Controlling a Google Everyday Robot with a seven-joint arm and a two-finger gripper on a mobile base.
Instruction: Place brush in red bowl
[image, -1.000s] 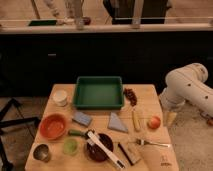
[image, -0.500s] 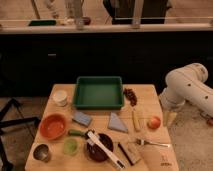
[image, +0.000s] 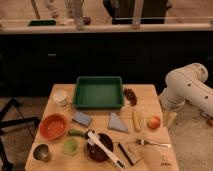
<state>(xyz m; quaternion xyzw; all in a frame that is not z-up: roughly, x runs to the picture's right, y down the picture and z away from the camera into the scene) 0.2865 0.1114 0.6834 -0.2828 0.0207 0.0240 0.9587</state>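
Near the front edge of the tabletop (image: 146, 107), at about 6 o'clock, the brush (image: 106, 149) lies across a dark brown bowl (image: 94, 154). Its long white handle is slanted. One end points up to 10 o'clock and the other end sticks out past the bowl toward 4 o'clock. The red bowl (image: 53, 126) sits at about 8 o'clock from the middle of the tabletop, well apart from the brush, with nothing in it.

A small green cup (image: 70, 146) stands between the two bowls. A shiny metal cup (image: 41, 152) is at 7 o'clock, in the front corner. A big green tray (image: 99, 105) fills the back, at 12 o'clock. A white cup (image: 60, 97) stands just beside the tray, at 10 o'clock. A blue-gray sponge (image: 81, 118) and a gray wedge (image: 117, 123) lie in the middle. A long yellow thing (image: 135, 120) and a round orange-red fruit (image: 154, 122) lie at 3 o'clock. A metal fork (image: 152, 143) lies at 4 o'clock, and a short dark block (image: 126, 153) lies just beside the brush's low end.

The white robot arm (image: 187, 87) bends off the right side of the tabletop. The claw (image: 170, 118) hangs down at 3 o'clock, just beside the tabletop's right edge and near the round fruit. Whether the claw is spread or pressed together, I cannot tell. It is far from the brush.
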